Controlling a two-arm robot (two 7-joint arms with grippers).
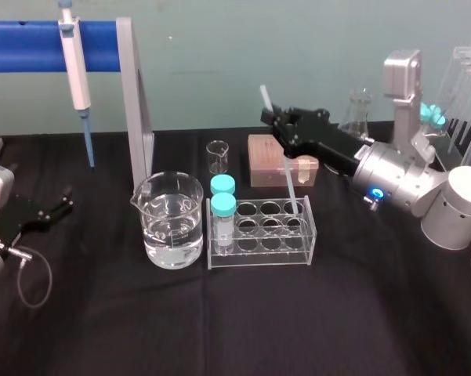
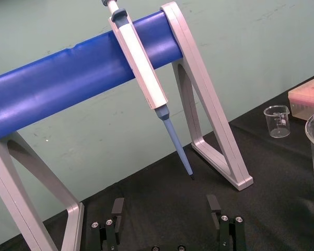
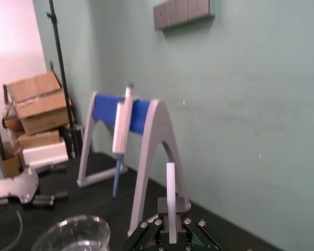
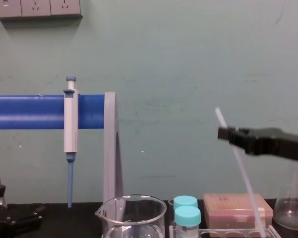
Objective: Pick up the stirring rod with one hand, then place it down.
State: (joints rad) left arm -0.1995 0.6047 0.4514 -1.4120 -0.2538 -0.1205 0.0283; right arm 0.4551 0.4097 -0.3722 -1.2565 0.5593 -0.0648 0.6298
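The stirring rod [image 1: 290, 176] is a thin, whitish, translucent stick, tilted, with its top leaning back and left. My right gripper [image 1: 276, 117] is shut on its upper part; a short length sticks out above the fingers. The chest view shows the rod [image 4: 243, 173] slanting down from that gripper [image 4: 225, 134] to the right-hand holes of the clear tube rack [image 1: 260, 254]; I cannot tell whether its tip touches. In the right wrist view the rod [image 3: 170, 188] stands between the closed fingers. My left gripper [image 1: 55, 207] rests parked at the table's left, its fingers [image 2: 117, 209] spread apart.
A water-filled beaker [image 1: 171, 219] stands left of the rack, which holds two blue-capped vials [image 1: 223, 205]. Behind are a small beaker [image 1: 217, 157], a pink box [image 1: 266, 160] and a flask [image 1: 359, 113]. A pipette [image 1: 77, 70] hangs on the blue-barred stand [image 1: 133, 102] at the back left.
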